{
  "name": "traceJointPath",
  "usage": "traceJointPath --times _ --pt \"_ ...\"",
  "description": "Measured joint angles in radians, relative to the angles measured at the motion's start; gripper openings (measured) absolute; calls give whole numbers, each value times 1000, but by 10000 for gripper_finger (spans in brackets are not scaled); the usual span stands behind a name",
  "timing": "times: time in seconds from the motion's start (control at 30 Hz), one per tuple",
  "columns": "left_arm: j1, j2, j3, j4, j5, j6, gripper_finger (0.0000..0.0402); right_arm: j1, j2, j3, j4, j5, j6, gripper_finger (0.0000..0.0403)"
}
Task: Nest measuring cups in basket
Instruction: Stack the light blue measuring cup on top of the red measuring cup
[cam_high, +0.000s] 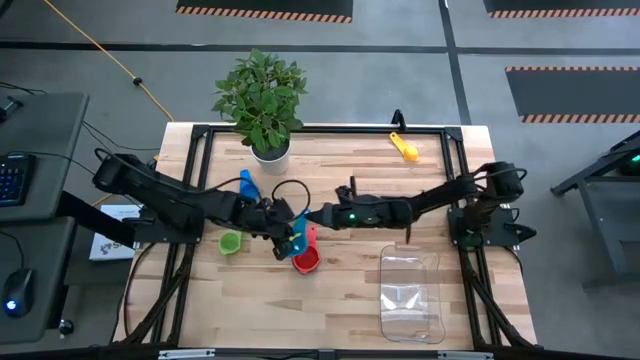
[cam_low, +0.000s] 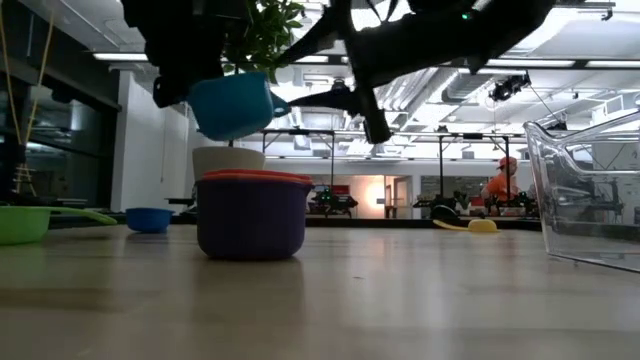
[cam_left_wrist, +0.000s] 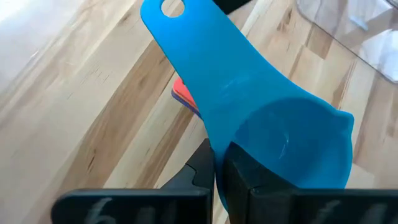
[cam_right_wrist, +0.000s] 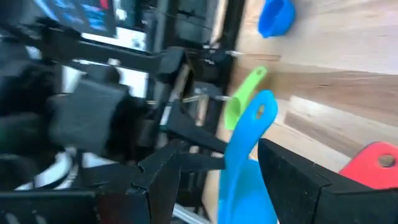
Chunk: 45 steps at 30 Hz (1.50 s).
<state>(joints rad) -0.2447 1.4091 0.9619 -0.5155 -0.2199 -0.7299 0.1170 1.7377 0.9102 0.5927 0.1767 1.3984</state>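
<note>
The left pincer (cam_high: 293, 238) is shut tight on the rim of a light blue cup (cam_left_wrist: 273, 134) and holds it up in the air, over the middle of the desk (cam_high: 350, 300). In the low view this cup (cam_low: 232, 104) hangs just above a stack of cups. Its long flat handle points away from the left pincer, toward the right arm. In the right wrist view the handle sticks up between the two fingers of the right pincer (cam_right_wrist: 249, 162), which are apart and not squeezing it.

The stack (cam_low: 252, 213) sits on the desk right under the held cup. It is a dark blue cup with a red cup (cam_high: 306, 260) and an orange one inside. The red handle points toward the back of the desk.

A green cup (cam_high: 231, 242) sits to the left of the stack, under the left arm. A small blue cup (cam_high: 247, 184) lies near the white plant pot (cam_high: 271, 155). A yellow cup (cam_high: 405, 149) lies far back on the right, its handle pointing to the back left.

The clear basket (cam_high: 412, 296) stands at the front right, long side running front to back.
</note>
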Motion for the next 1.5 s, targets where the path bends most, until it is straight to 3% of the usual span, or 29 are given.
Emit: traceJointPath --times 0.2,0.37,0.47,0.7,0.9,1.07,1.23,1.3,1.37,1.5 --pt "0 -1 0 29 -11 2 3 -1 32 102 -179 -26 -8 204" --pt "0 -1 0 43 -12 9 3 -1 33 147 -227 23 -18 185" --pt "0 -1 0 42 -38 0 4 -1 33 164 -269 25 -18 147" --pt "0 0 0 44 -56 9 30 0 32 178 -319 27 -25 11" --pt "8 -14 0 26 20 31 77 -13 12 177 -390 6 -79 4" --pt "6 -120 -2 -86 51 25 122 -21 -64 176 -529 -13 -155 3" --pt "-47 -279 -1 -105 -110 24 146 3 -130 101 -563 -141 -273 2" --pt "-74 -336 0 -97 -187 27 151 16 -143 22 -485 -164 -251 1" --pt "-102 -390 -1 -89 -260 40 153 37 -153 -76 -264 -162 -210 1" --pt "-159 -464 -2 -44 -377 110 154 88 -95 -238 251 -9 -93 1"
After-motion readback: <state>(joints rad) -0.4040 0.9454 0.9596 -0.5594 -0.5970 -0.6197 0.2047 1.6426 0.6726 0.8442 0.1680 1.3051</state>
